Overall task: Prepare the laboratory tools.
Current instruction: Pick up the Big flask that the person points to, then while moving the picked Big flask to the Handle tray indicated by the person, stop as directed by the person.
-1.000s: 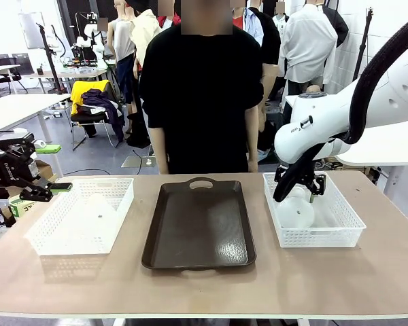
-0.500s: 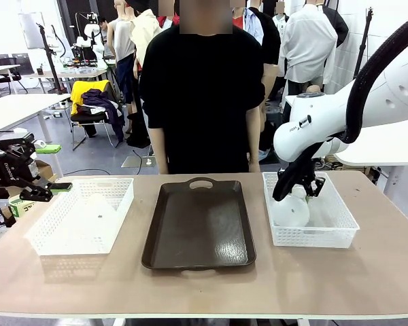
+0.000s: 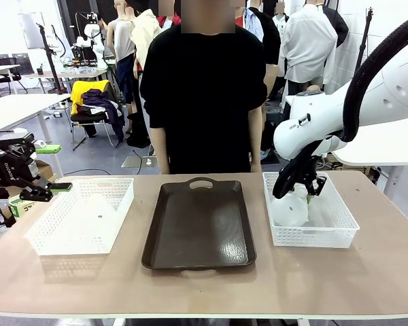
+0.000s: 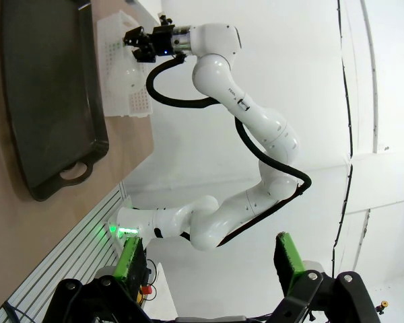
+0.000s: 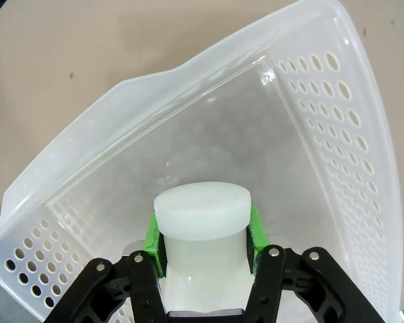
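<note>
Within the right-hand white lattice plastic basket, right jaws clamp the neck of a translucent whitish conical plastic flask. Left jaws stand apart beside the tabletop's left edge.

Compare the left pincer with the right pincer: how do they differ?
The left pincer stands open and empty; the right pincer is shut on the neck of a conical flask. The left pincer hangs beside the left basket; the right pincer is over the right basket. Both are black with green pads.
</note>
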`<action>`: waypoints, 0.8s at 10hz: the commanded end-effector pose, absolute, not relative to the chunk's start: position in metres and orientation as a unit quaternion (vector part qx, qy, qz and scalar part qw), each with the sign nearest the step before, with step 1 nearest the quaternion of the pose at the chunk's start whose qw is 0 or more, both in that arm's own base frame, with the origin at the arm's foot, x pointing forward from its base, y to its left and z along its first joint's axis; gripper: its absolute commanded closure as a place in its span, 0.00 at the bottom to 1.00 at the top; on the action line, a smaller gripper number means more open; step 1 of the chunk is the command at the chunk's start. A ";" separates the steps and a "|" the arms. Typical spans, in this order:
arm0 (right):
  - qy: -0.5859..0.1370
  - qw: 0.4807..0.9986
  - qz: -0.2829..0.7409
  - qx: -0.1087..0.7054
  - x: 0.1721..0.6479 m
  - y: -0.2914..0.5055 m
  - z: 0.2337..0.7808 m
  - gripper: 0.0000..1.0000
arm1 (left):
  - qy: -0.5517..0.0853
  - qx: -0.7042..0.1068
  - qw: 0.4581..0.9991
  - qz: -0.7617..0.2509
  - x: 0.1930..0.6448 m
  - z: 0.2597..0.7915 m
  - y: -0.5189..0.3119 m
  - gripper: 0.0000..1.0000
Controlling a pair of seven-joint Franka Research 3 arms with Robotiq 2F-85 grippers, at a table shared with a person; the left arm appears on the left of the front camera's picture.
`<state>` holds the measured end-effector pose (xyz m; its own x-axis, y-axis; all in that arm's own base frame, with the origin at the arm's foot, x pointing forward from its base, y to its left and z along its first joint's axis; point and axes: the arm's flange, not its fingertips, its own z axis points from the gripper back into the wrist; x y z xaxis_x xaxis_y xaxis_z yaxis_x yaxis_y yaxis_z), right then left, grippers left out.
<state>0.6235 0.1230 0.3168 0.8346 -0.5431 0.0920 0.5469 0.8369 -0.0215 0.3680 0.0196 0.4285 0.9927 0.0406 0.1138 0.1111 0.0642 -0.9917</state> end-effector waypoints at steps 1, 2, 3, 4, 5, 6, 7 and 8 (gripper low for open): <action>-0.041 0.959 -0.280 -0.022 0.623 0.125 0.317 1.00 | -0.059 -0.683 0.727 -0.025 0.368 0.431 0.020 0.00; -0.041 0.959 -0.280 -0.022 0.623 0.125 0.317 1.00 | -0.059 -0.683 0.727 -0.025 0.368 0.431 0.020 0.00; -0.041 0.959 -0.280 -0.022 0.623 0.125 0.317 1.00 | -0.059 -0.683 0.727 -0.025 0.368 0.431 0.020 0.00; -0.041 0.959 -0.280 -0.022 0.623 0.125 0.317 1.00 | -0.059 -0.683 0.727 -0.025 0.368 0.431 0.020 0.00; -0.041 0.959 -0.280 -0.022 0.623 0.125 0.317 1.00 | -0.059 -0.683 0.727 -0.025 0.368 0.431 0.020 0.00; -0.041 0.959 -0.280 -0.022 0.623 0.125 0.317 1.00 | -0.059 -0.683 0.727 -0.025 0.368 0.431 0.020 0.00; -0.041 0.959 -0.280 -0.022 0.623 0.125 0.317 1.00 | -0.059 -0.683 0.727 -0.025 0.368 0.431 0.020 0.00; -0.041 0.959 -0.280 -0.022 0.623 0.125 0.317 1.00 | -0.059 -0.683 0.727 -0.025 0.368 0.431 0.020 0.00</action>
<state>0.6233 0.1243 0.3172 0.8370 -0.5395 0.0914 0.5432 0.8393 -0.0204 0.3680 0.0196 0.4285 0.9927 0.0406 0.1138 0.1111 0.0642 -0.9917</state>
